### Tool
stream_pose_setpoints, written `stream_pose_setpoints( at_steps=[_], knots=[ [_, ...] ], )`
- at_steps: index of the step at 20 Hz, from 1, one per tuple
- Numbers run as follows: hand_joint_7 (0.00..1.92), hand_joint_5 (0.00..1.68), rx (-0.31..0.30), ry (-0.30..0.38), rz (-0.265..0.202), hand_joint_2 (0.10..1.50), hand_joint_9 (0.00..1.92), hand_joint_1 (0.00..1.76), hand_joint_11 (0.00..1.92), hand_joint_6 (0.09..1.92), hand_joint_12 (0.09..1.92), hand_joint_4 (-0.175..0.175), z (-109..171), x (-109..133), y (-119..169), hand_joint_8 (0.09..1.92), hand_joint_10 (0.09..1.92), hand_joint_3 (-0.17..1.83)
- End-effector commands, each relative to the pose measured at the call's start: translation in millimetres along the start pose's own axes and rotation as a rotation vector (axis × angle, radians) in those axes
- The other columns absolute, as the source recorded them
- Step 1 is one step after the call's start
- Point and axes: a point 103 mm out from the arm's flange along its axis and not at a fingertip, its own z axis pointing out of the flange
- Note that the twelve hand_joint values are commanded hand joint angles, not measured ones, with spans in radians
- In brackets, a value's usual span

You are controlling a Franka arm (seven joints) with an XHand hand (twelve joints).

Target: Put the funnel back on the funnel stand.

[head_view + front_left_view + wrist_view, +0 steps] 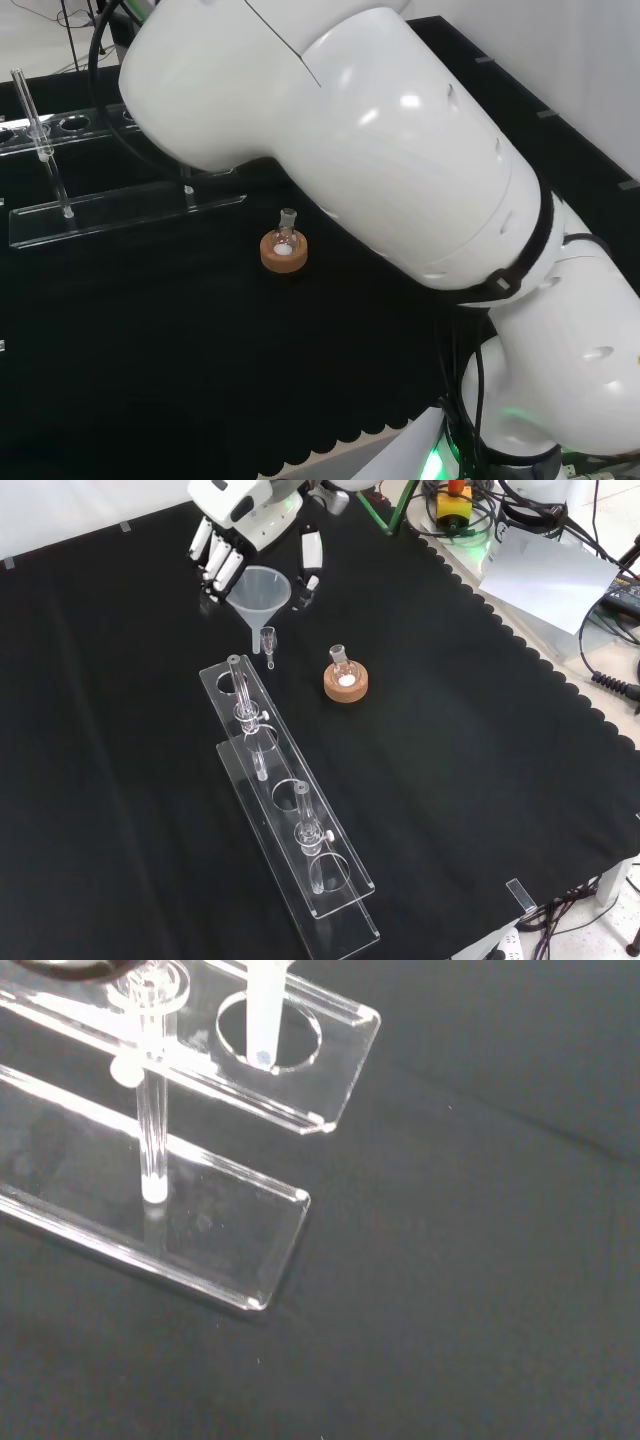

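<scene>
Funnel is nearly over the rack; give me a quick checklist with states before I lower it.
1. Funnel held by the hand: ok, fingers sit around its cone.
2. Funnel upright, stem down: ok in the front view.
3. Stem lined up over the end hole of the funnel stand: ok in the wrist view; the front view shows it beside the stand's end.
4. Target hole free: ok.
5. Flask on cork ring out of the path: ok, stands apart.
6. Stem height above plate: cannot tell.

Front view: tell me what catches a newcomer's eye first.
The hand, at the top of the front view, holds a clear funnel with its stem pointing down toward the far end of the long acrylic funnel stand. To the right, a small flask sits in a cork ring on the black cloth.
</scene>
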Motion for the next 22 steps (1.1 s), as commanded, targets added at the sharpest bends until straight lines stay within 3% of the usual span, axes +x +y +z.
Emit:
stream_pose_setpoints(
  at_steps=[1, 22],
  knots=[
    [0.51, 0.54, -0.023, 0.016, -0.011, 0.73, 0.94, 0.7, 0.56, 0.19, 1.27, -0.066, 0.6, 1.7, 15.3, 0.66, 0.48, 0.6],
    [0.5, 0.53, -0.001, 0.009, -0.022, 0.73, 0.93, 0.7, 0.56, 0.21, 1.27, -0.068, 19.8, -5.2, 56.5, 0.67, 0.48, 0.6]
  ],
)
